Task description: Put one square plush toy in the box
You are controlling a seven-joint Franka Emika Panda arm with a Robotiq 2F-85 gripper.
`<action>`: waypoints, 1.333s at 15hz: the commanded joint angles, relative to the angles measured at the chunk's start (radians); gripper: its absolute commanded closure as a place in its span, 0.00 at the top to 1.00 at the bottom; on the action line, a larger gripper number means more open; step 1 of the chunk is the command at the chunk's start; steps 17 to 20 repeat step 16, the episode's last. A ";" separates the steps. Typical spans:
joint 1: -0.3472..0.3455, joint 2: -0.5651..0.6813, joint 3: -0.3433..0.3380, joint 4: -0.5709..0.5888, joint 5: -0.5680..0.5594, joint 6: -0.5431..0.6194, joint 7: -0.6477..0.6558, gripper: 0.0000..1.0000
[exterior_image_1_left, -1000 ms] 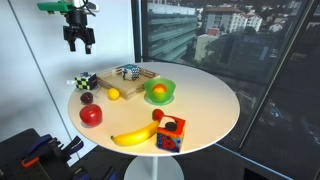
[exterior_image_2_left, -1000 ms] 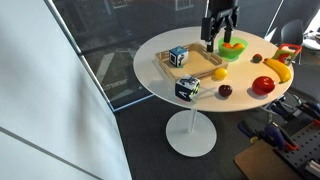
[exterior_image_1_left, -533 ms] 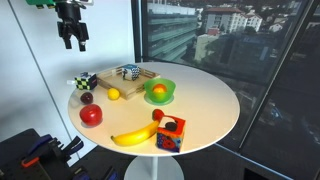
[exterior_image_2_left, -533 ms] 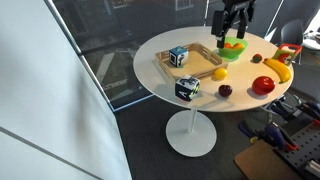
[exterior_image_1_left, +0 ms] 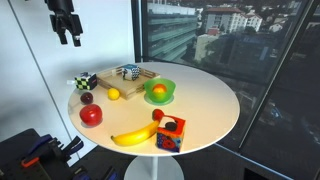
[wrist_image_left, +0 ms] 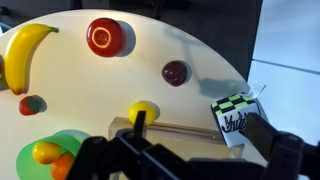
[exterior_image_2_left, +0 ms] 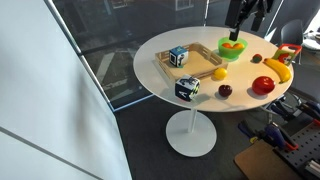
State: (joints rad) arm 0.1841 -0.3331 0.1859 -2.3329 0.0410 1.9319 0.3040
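The square plush toy [exterior_image_1_left: 129, 72], a blue, white and black cube, lies inside the box [exterior_image_1_left: 108, 81], a flat tan wooden tray at the table's back edge. Both show in the other exterior view too: the toy [exterior_image_2_left: 178, 57] in the box [exterior_image_2_left: 202, 66]. My gripper [exterior_image_1_left: 67, 30] hangs open and empty high above the table, off past the box's side, and it is also at the top of an exterior view [exterior_image_2_left: 248, 12]. In the wrist view the open fingers [wrist_image_left: 205, 140] frame the box wall [wrist_image_left: 180, 128]. The toy is hidden there.
A yellow-green-white cube [exterior_image_1_left: 82, 83] [wrist_image_left: 235, 113] sits beside the box. A green bowl [exterior_image_1_left: 158, 92] holds fruit. A lemon [exterior_image_1_left: 113, 94], plum [exterior_image_1_left: 87, 98], apple [exterior_image_1_left: 91, 115], banana [exterior_image_1_left: 135, 135] and red-orange-blue cube [exterior_image_1_left: 170, 133] lie on the round white table [exterior_image_1_left: 205, 100].
My gripper has risen and drawn away from the table, staying open. Nothing on the table has moved.
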 commanded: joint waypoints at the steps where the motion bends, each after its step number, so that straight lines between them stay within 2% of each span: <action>1: -0.013 -0.069 -0.009 -0.022 0.033 -0.010 -0.034 1.00; 9: -0.008 -0.066 -0.049 0.032 0.113 -0.151 -0.192 1.00; 10: -0.014 -0.064 -0.028 0.008 0.095 -0.098 -0.153 1.00; 20: -0.014 -0.061 -0.026 0.006 0.095 -0.102 -0.156 1.00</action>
